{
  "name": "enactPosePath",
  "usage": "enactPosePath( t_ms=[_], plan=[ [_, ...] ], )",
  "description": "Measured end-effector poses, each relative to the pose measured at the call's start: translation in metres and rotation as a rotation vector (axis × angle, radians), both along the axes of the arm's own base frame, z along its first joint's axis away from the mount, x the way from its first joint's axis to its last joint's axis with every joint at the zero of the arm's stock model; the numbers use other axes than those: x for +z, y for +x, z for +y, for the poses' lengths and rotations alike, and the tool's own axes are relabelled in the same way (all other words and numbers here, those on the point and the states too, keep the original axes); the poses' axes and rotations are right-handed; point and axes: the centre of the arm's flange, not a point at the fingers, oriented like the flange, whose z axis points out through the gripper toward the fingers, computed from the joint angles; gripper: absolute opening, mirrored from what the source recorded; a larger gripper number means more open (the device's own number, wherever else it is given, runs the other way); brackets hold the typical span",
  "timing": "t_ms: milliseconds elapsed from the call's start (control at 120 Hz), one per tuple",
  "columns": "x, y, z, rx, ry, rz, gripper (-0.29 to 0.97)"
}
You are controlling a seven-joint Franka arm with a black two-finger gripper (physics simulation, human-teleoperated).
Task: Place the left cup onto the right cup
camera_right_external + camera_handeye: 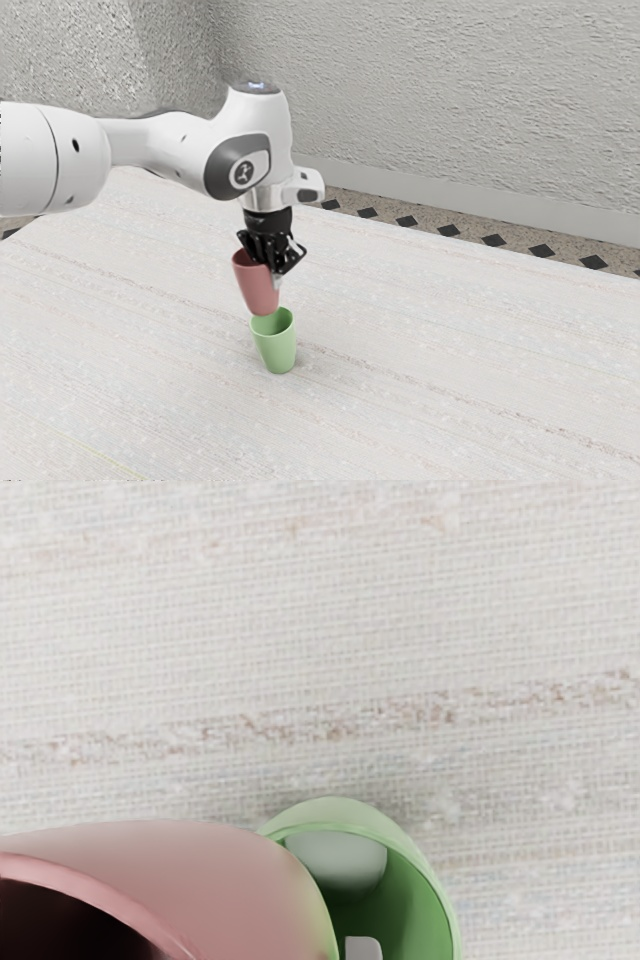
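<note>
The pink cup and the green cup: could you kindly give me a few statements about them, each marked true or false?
1. The pink cup is off the table, gripped at its rim by the jaws. True.
2. The green cup lies on its side. False: it stands upright on the table with its mouth facing up.
3. The pink cup hangs tilted, with its base just over the green cup's rim. True.
4. The pink cup is fully nested inside the green cup. False: nearly all of its body is above the green cup's rim.
</note>
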Motion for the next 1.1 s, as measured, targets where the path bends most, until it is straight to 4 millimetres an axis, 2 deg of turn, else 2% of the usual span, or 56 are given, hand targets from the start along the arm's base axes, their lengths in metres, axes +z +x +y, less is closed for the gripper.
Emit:
enactPosePath(
  t_ms=[275,567,858,1100],
  plan=[
    [-0.004,-0.001,-0.015,-0.006,-0.002,-0.001,-0.1],
    [-0.006,-0.001,-0.015,0.009,-0.001,0.002,-0.11],
    [0.004,-0.003,-0.019,0.012,-0.009,-0.015,-0.1],
    [0.003,-0.006,-0.026,0.009,-0.009,-0.009,-0.1]
  ],
)
